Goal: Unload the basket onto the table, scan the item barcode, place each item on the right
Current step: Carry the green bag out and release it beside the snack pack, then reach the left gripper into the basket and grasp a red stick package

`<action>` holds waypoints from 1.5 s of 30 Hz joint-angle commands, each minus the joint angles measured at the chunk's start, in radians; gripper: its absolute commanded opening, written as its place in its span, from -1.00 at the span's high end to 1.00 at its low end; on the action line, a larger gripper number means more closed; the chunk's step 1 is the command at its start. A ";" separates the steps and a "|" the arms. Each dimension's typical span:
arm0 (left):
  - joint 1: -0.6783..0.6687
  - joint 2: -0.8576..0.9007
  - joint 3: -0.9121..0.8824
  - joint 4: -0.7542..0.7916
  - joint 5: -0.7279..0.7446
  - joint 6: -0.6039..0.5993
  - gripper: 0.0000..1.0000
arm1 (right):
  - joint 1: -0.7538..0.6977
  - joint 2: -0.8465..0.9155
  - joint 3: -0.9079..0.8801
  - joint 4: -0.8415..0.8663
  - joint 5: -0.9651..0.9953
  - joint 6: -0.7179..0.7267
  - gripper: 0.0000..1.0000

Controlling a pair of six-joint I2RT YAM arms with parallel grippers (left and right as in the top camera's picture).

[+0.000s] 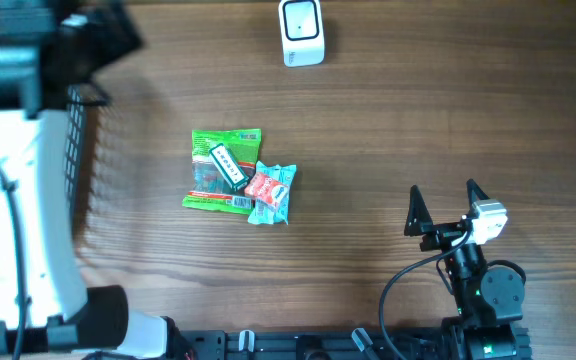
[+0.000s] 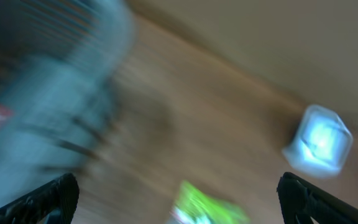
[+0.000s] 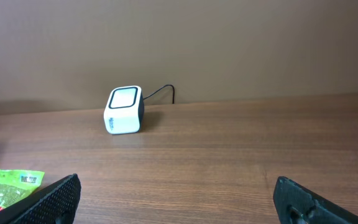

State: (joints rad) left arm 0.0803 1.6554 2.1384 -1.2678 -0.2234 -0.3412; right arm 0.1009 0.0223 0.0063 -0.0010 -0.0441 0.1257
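Green packet, smaller packs atop, whole only overhead; scanner cord only from right wrist. Left gripper, right gripper wide open, empty.

**Three packets together, scanner well apart**

A green packet lies flat near the middle of the table. A small dark item with a white label lies slanted on top of it. A teal packet with a red patch touches its right side. The white scanner, with a square window, stands well apart at the far edge.
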 commanded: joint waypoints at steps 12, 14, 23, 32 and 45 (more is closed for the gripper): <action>0.690 0.275 -0.035 -0.029 0.093 0.242 -1.00 | -0.003 -0.004 -0.001 0.003 0.009 -0.018 -0.99; 0.706 0.308 -0.053 -0.008 0.093 0.264 -1.00 | -0.003 -0.004 -0.001 0.003 0.009 -0.018 -1.00; 0.716 0.506 -0.133 0.152 0.092 0.444 -0.75 | -0.003 -0.004 -0.001 0.004 0.009 -0.019 -1.00; 0.732 0.670 -0.144 0.252 0.096 0.496 -0.82 | -0.003 -0.004 -0.001 0.003 0.009 -0.018 -0.99; 0.736 0.786 -0.188 0.236 0.190 0.496 -0.64 | -0.003 -0.004 -0.001 0.003 0.009 -0.018 -1.00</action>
State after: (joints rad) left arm 0.8059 2.3722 2.0132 -1.0176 -0.0860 0.1448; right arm 0.1009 0.0223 0.0063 -0.0006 -0.0441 0.1257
